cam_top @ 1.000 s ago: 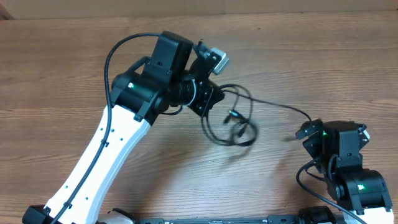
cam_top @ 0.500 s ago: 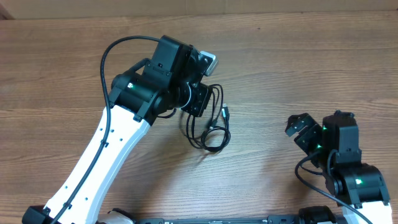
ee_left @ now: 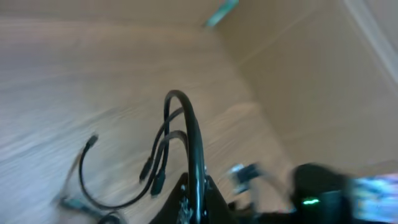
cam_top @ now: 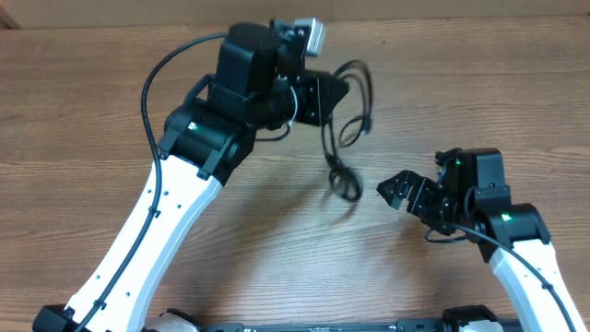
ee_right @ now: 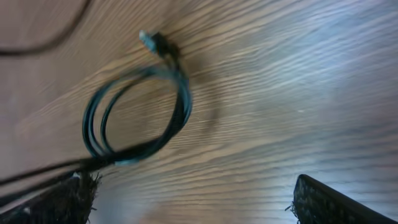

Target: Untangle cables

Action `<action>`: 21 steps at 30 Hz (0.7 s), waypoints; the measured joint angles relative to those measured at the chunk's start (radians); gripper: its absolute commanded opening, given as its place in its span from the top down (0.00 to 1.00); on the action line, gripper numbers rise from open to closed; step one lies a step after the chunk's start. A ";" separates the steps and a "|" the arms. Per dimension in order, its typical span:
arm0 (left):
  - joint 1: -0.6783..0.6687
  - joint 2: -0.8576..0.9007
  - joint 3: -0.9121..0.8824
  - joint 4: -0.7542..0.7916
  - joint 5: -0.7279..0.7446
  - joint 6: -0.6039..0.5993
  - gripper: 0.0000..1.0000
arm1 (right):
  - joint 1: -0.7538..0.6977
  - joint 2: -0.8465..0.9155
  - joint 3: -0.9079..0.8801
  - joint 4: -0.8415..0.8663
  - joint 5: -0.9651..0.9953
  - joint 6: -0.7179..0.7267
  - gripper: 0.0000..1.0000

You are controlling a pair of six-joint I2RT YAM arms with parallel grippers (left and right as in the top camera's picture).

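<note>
On the left, the black left claw (cam_top: 323, 97) is clamped tight on the bundle of thin black cords (cam_top: 345, 182). It holds them high so the loops dangle toward the brown wooden worktop (cam_top: 83, 111), probably to let the knot sag open. Over on the right, the black right claw (cam_top: 398, 192) gapes wide and empty, just beside the lowest loop and well placed to catch it.

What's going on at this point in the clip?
The left gripper is shut on the thin black cables, which trail from it in loose loops over the wooden table. The right gripper is open beside the lowest loop and has not gripped anything. The cables look only partly separated, though motion blur hides the details.
</note>
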 measured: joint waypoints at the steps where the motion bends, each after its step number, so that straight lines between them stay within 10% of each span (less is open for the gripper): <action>1: 0.000 0.000 0.000 0.037 0.018 -0.020 0.96 | 0.000 0.011 0.000 0.011 -0.024 -0.003 0.00; 9: 0.002 0.000 0.000 0.265 0.076 -0.179 0.96 | 0.000 0.017 0.000 0.021 -0.087 0.026 0.00; 21: 0.019 0.000 0.000 0.438 0.100 -0.375 0.96 | 0.000 0.017 -0.002 0.336 -0.251 0.633 0.00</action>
